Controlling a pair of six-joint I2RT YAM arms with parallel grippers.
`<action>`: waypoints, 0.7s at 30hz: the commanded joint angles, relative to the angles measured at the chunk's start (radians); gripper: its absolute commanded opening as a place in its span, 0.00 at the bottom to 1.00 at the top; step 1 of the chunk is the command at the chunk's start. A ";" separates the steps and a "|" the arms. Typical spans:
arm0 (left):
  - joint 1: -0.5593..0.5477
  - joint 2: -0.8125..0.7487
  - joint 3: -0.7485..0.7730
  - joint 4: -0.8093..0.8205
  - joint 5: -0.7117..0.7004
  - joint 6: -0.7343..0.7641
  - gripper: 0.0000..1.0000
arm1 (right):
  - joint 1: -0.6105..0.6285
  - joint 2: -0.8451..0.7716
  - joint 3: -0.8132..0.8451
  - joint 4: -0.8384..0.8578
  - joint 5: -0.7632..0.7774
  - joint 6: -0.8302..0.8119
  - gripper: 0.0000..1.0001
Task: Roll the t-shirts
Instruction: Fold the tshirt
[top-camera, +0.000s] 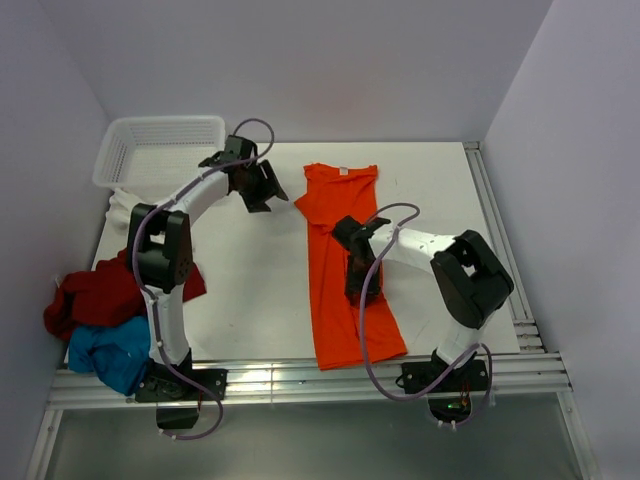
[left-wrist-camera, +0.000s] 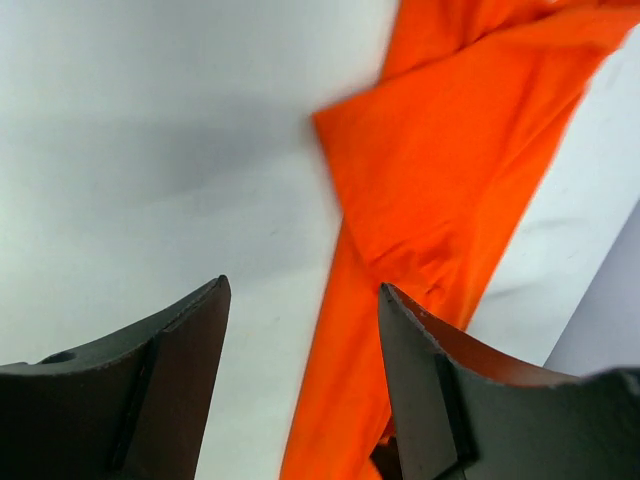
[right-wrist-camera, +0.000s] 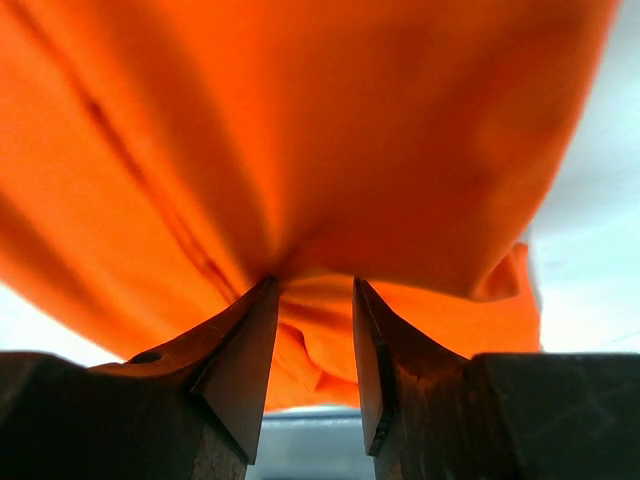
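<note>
The bright orange t-shirt (top-camera: 335, 200) lies folded into a long narrow strip down the middle of the table, collar at the far end. My right gripper (top-camera: 357, 290) is down on its middle. In the right wrist view a fold of the orange t-shirt (right-wrist-camera: 350, 130) lies loose under the parted fingertips of the right gripper (right-wrist-camera: 314, 282). My left gripper (top-camera: 262, 192) hovers open just left of the shirt's upper sleeve. In the left wrist view the orange t-shirt (left-wrist-camera: 440, 170) runs past the right finger, with nothing between the fingers of the left gripper (left-wrist-camera: 303, 285). Dark red (top-camera: 95, 295), blue (top-camera: 112, 352) and white (top-camera: 122, 208) t-shirts lie heaped at the left.
A white mesh basket (top-camera: 160, 150) stands at the far left corner, just behind my left arm. Metal rails run along the table's near edge (top-camera: 300, 380) and right edge (top-camera: 495, 230). Walls close in on both sides.
</note>
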 joint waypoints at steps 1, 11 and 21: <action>-0.006 0.016 0.131 -0.051 -0.006 0.076 0.66 | 0.006 0.006 0.076 -0.044 -0.024 0.026 0.44; -0.005 0.165 0.349 -0.062 0.050 0.093 0.67 | -0.230 -0.007 0.237 0.015 -0.090 -0.018 0.50; -0.006 0.228 0.216 0.226 0.091 0.024 0.67 | -0.434 0.125 0.409 0.255 -0.120 -0.093 0.69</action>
